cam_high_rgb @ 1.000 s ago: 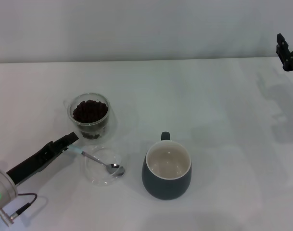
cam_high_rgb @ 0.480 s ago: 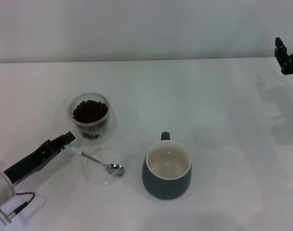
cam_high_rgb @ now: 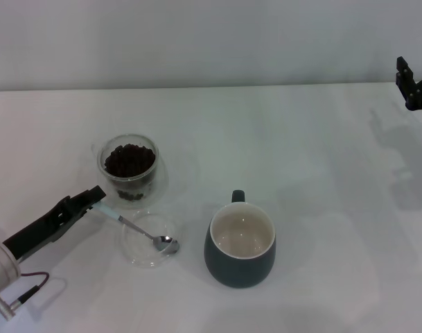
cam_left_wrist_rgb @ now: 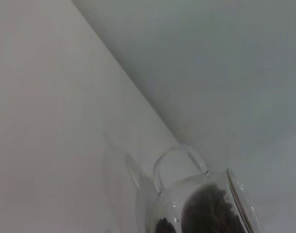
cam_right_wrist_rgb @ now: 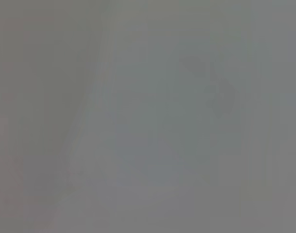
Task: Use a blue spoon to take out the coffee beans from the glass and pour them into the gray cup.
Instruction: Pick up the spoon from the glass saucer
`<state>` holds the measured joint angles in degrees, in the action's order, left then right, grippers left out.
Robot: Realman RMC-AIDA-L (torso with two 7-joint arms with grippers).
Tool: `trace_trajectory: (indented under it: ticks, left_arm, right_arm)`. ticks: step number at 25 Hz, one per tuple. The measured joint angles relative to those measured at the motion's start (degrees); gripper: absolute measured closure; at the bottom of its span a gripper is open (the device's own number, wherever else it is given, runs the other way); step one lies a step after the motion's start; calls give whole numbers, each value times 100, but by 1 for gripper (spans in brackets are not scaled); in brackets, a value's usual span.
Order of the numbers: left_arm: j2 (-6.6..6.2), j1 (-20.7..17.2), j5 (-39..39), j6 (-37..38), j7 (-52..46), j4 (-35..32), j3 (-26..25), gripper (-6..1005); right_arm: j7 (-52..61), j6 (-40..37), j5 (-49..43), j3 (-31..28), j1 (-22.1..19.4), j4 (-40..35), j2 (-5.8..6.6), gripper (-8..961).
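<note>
The glass (cam_high_rgb: 129, 182) holds a heap of coffee beans (cam_high_rgb: 129, 159) at the left of the table; both also show in the left wrist view, the glass (cam_left_wrist_rgb: 237, 194) with the beans (cam_left_wrist_rgb: 211, 208) inside. The blue spoon (cam_high_rgb: 120, 219) lies slanted, its metal bowl resting in a flat clear glass dish (cam_high_rgb: 145, 257) and its pale handle pointing at my left gripper (cam_high_rgb: 94, 198). The gripper's tip sits at the handle's end, just in front of the glass. The gray cup (cam_high_rgb: 240, 260) stands empty to the right of the dish. My right gripper (cam_high_rgb: 415, 66) is open, raised at the far right.
The white table (cam_high_rgb: 321, 159) runs back to a pale wall. A cable (cam_high_rgb: 30, 288) hangs from my left arm near the front left edge. The right wrist view shows only a plain grey blur.
My left arm has drawn back to the left and slightly away, so more of the spoon's pale handle shows. The spoon's bowl stays in the dish. The right gripper has barely shifted.
</note>
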<state>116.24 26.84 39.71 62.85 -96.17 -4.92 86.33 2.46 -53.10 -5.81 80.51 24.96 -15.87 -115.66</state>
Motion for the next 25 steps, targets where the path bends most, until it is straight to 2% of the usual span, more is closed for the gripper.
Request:
trace_trajectory:
  ticks: [10, 25]
  left_arm:
    - [-41, 21, 4, -43, -153, 0, 2, 783]
    - [32, 161, 110, -197, -165, 62, 41, 778]
  right_arm:
    - [0, -1, -30, 0, 12, 2, -1, 429]
    - [0, -8, -35, 0, 35, 5, 9, 429]
